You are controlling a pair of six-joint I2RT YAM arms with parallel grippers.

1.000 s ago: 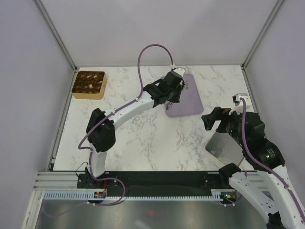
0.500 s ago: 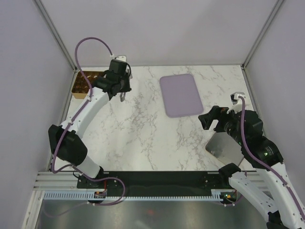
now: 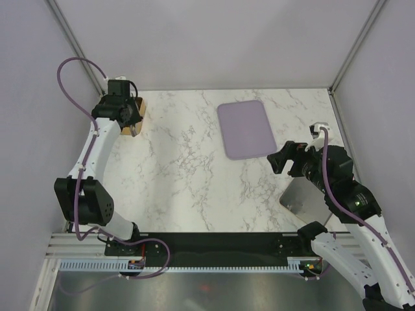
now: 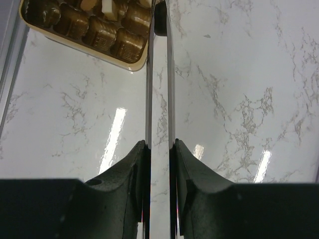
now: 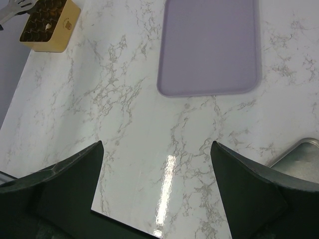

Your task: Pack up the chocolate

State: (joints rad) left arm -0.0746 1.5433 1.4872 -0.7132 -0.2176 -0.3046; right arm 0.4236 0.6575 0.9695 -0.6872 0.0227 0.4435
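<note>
The golden-brown box point(image 4: 89, 49) holds several brown chocolates point(image 4: 102, 35) and a cream-white one point(image 4: 107, 6) in its compartments. My left gripper point(image 4: 159, 14) carries two long thin metal blades. A dark chocolate piece point(image 4: 160, 26) is pinched between their tips, just off the box's right corner. From above, the left gripper point(image 3: 127, 116) hangs over the box point(image 3: 138, 107) at the far left and hides most of it. My right gripper point(image 5: 157, 144) stands wide open above bare marble with nothing in it, near the right edge point(image 3: 284, 159).
A flat lilac tray point(image 3: 245, 129) lies at the back centre-right and shows nothing on it point(image 5: 209, 45). A metal tray point(image 3: 299, 201) sits at the near right under my right arm. White enclosure walls ring the table.
My left arm has swung from the lilac tray across to the box at the far left, blades still pinched together. The right gripper has only shifted slightly.
</note>
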